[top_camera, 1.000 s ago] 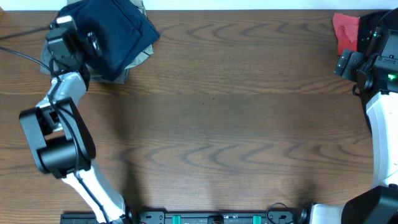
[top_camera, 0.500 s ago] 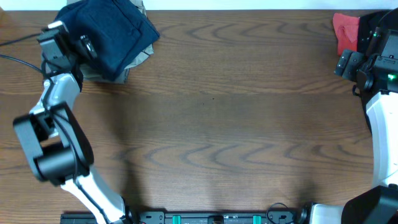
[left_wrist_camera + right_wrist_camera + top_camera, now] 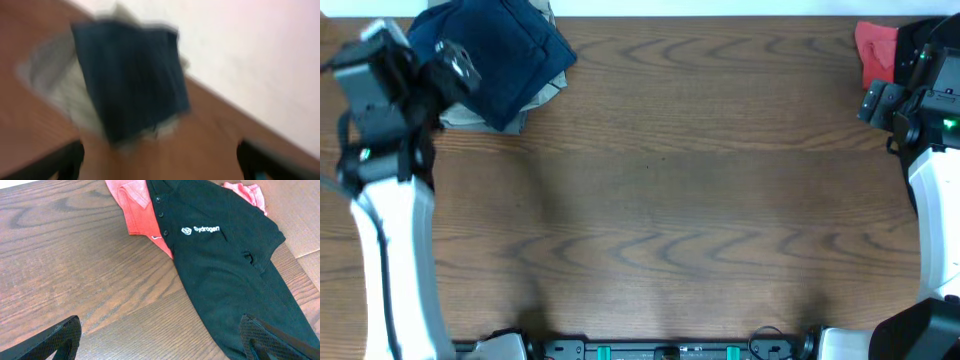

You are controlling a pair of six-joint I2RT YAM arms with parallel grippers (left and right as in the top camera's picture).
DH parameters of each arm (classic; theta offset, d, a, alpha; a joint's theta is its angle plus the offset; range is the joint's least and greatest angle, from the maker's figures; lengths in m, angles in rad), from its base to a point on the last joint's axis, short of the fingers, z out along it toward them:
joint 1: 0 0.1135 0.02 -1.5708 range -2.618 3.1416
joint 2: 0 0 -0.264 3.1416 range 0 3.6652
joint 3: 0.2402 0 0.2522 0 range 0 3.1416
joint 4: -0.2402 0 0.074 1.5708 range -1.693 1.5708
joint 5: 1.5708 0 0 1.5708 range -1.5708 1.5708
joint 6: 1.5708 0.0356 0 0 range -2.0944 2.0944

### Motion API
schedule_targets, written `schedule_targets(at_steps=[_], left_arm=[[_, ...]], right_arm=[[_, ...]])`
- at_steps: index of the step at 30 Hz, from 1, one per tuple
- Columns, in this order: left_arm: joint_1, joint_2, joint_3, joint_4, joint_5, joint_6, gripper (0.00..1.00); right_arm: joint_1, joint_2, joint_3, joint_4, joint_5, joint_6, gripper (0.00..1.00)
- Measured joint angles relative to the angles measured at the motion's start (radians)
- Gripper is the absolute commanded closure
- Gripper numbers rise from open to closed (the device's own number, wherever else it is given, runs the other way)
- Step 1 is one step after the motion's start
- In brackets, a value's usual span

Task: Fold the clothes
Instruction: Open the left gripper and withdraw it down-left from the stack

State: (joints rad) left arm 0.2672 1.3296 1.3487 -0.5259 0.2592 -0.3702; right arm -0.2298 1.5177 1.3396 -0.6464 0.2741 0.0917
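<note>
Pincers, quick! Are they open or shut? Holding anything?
Left pincer: open, holding nothing.
Right pincer: open, holding nothing.

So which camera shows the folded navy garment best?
The overhead view: the navy garment is sharp and nearly whole, lying on lighter cloth. The left wrist view shows it blurred; the right wrist view misses it.

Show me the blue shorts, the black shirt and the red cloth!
blue shorts [image 3: 500,55]: overhead view, middle of the folded cloth.
black shirt [image 3: 220,275]: right wrist view, chest below the logo.
red cloth [image 3: 136,210]: right wrist view, part left of the buttons.
</note>
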Motion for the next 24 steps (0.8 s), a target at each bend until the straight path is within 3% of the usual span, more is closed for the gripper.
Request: schedule_targets(at_steps=[2, 7, 17, 24], left_arm=[[0.000, -0.076, 0.000, -0.153, 0.032, -0.012, 0.02], [0.000, -0.245, -0.030, -0.349, 0.067, 0.001, 0.02], [0.000, -0.642, -0.322, -0.458, 0.103, -0.025, 0.02], [0.000, -0.705, -0.359, -0.570, 0.107, -0.053, 0.02]], right_arm=[[0.000, 0.000, 0.000, 0.000, 0.000, 0.000, 0.01], [0.000, 0.000, 0.000, -0.001, 0.000, 0.000, 0.01], [0.000, 0.000, 0.000, 0.000, 0.000, 0.000, 0.01], [0.000, 0.000, 0.000, -0.001, 0.000, 0.000, 0.01]])
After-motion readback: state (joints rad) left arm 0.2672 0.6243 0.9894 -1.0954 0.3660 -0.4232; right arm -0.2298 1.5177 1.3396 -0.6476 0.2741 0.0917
